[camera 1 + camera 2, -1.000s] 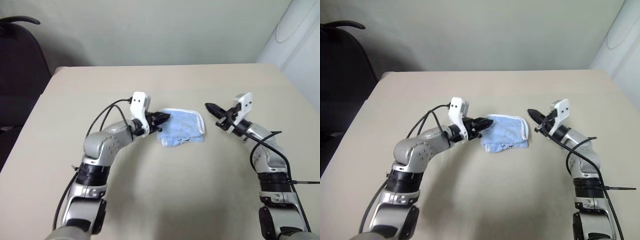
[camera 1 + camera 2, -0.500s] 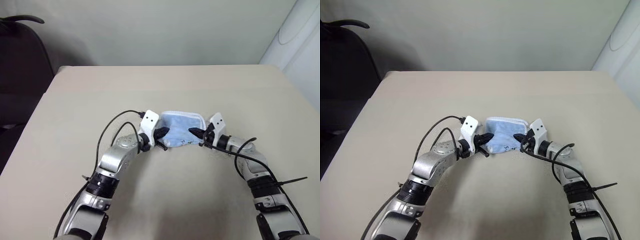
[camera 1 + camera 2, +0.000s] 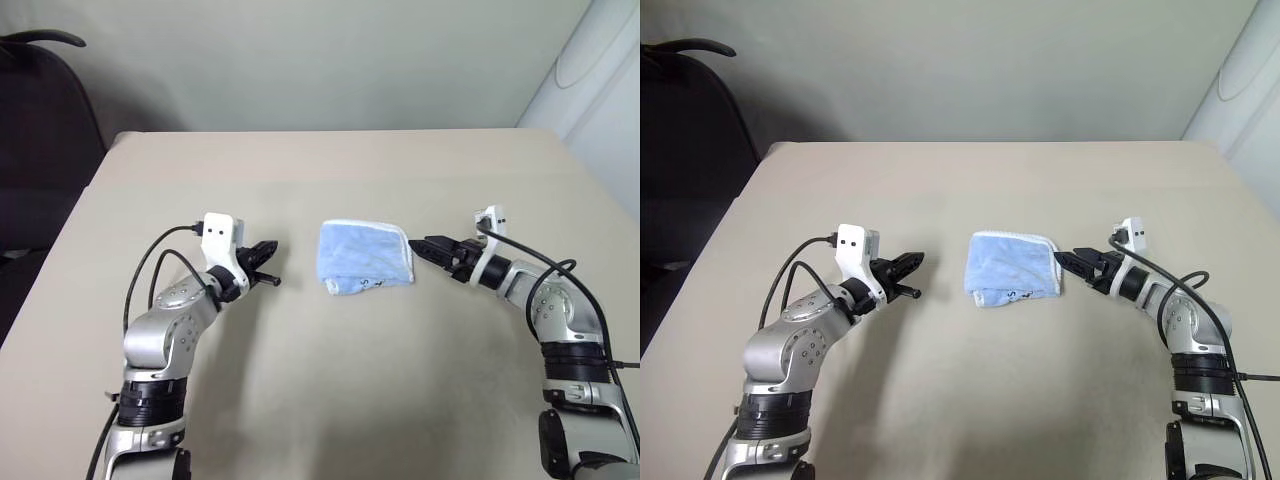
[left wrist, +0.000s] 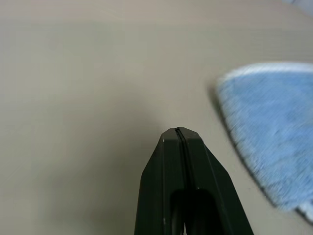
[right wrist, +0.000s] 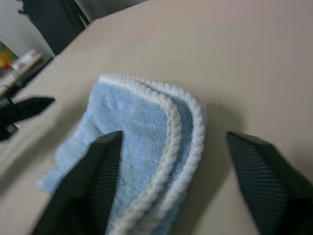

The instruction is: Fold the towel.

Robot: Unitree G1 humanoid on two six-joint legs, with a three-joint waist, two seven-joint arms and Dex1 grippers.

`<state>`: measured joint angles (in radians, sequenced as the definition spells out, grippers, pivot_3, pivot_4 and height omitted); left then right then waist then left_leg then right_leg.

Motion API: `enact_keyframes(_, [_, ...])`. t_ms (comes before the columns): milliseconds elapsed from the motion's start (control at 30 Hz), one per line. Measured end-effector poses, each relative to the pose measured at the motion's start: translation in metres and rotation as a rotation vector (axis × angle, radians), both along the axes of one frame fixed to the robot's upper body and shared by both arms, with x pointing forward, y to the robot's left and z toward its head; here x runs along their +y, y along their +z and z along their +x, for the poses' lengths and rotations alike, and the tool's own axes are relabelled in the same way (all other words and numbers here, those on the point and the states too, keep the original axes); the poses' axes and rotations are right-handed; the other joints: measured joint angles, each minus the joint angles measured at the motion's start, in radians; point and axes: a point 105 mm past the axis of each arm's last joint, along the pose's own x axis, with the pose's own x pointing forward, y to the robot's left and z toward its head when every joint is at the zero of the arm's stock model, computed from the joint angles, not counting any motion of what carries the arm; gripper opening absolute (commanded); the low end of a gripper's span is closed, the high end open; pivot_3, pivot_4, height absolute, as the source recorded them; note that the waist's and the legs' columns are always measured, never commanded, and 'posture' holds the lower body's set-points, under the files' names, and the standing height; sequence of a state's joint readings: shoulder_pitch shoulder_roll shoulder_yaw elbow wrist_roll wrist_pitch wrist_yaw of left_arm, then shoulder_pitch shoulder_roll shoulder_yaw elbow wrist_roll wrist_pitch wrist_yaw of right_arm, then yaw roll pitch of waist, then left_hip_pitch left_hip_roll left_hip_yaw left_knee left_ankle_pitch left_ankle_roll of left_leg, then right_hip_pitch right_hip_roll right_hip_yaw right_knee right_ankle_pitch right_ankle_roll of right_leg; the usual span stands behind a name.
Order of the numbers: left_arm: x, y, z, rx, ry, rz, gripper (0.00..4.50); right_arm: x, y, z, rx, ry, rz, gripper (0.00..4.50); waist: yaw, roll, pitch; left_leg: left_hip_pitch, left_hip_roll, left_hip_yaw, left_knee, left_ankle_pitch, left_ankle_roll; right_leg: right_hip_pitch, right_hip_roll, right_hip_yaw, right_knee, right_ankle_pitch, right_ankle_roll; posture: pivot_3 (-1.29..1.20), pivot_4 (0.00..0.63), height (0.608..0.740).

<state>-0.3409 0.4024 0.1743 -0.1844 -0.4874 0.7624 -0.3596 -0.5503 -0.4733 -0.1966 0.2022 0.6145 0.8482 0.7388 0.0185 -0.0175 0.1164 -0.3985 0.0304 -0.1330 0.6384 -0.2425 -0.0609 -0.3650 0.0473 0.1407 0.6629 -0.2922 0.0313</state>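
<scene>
Blue terry towel (image 3: 364, 257) already folded small, lying mid-desk (image 3: 320, 390) between both grippers. Left gripper (image 3: 262, 262) well clear, jaws together; right gripper (image 5: 173, 186) just beside its bound edge, jaws apart. Probably about to grip and lift it.

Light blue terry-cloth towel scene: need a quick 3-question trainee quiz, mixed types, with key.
1. True or false: the left gripper is clamped on the light blue terry-cloth towel with the whitish stitched border.
2. Multiple choice: the towel lies on the beige table A) spread flat in one layer, B) folded into a compact bundle, C) draped over the edge.
3. Fill in: the right gripper has its jaws ____, one finger over the towel's edge.

Key: 1 false, it is shut and apart from the towel. 2 B. 3 open.
</scene>
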Motion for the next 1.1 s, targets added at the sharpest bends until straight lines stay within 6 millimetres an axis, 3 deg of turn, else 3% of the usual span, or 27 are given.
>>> enact_keyframes(200, [-0.002,-0.002,-0.005,0.003,0.010,-0.011,0.00,-0.002,-0.023,0.008,0.151,-0.028,0.038,4.44,-0.001,0.000,0.000,0.000,0.000,0.000,0.000,0.000,0.000,-0.001,0.000,0.000,0.001,0.000,0.000,0.00,0.150,0.740])
enact_keyframes(367, [-0.004,-0.005,-0.007,0.012,0.006,-0.018,0.00,0.007,-0.025,0.010,0.154,0.007,0.017,4.44,-0.011,-0.001,0.000,0.000,0.000,0.000,0.000,0.000,0.000,-0.001,0.000,0.000,0.001,0.000,0.000,0.00,0.150,0.740])
enact_keyframes(867, [-0.014,-0.008,-0.009,0.027,-0.009,-0.031,0.00,0.063,-0.026,0.009,0.147,0.169,0.041,4.44,-0.021,-0.001,-0.001,0.000,0.000,0.000,0.001,0.000,0.000,-0.001,0.000,-0.001,0.002,0.000,0.000,0.00,0.150,0.740])
enact_keyframes(967, [-0.015,-0.008,-0.010,0.027,-0.012,-0.029,0.00,0.064,-0.026,0.009,0.146,0.174,0.040,3.88,-0.021,-0.001,-0.001,0.000,0.000,0.000,0.001,0.000,0.000,-0.001,0.000,-0.001,0.002,0.000,0.000,0.00,0.150,0.740])
enact_keyframes(1100, [-0.016,-0.008,-0.010,0.029,-0.013,-0.032,0.00,0.065,-0.030,0.007,0.160,0.176,0.046,2.53,-0.021,-0.001,-0.001,0.000,0.000,0.000,0.001,0.000,0.000,-0.001,0.000,-0.001,0.002,0.000,0.000,0.00,0.150,0.740])
